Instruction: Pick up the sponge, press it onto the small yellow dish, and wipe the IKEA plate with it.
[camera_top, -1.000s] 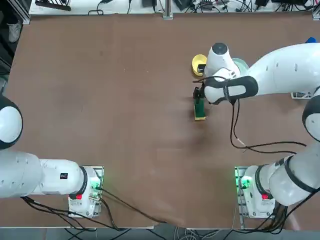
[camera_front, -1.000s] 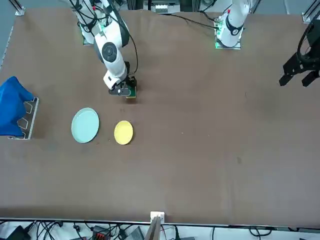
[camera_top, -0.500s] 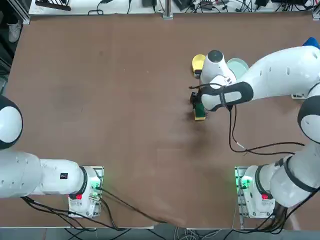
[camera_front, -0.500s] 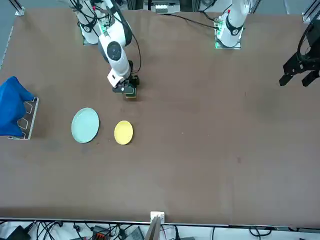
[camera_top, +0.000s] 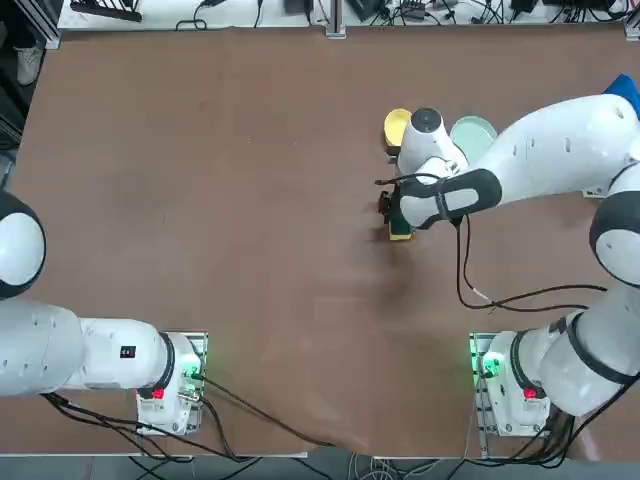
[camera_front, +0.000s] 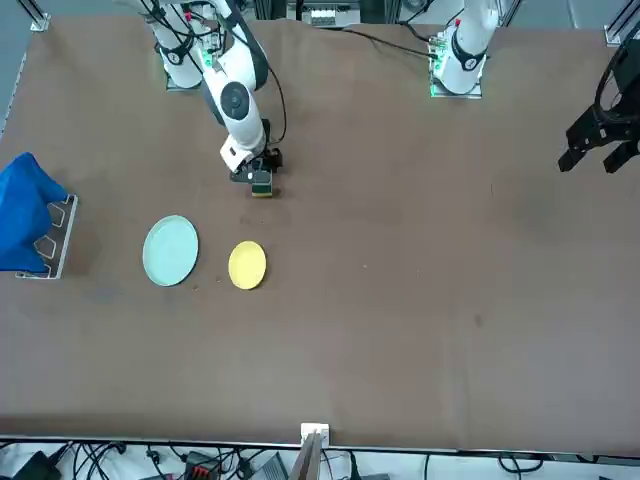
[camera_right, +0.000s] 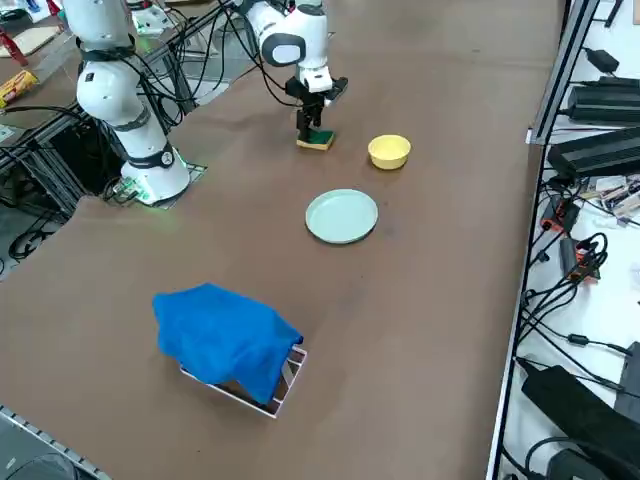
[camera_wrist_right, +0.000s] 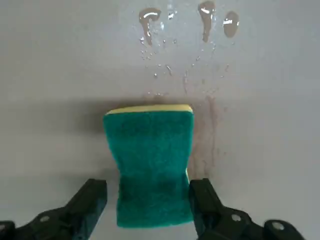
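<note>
We are making out no readable text, label, brand, number or sign.
</note>
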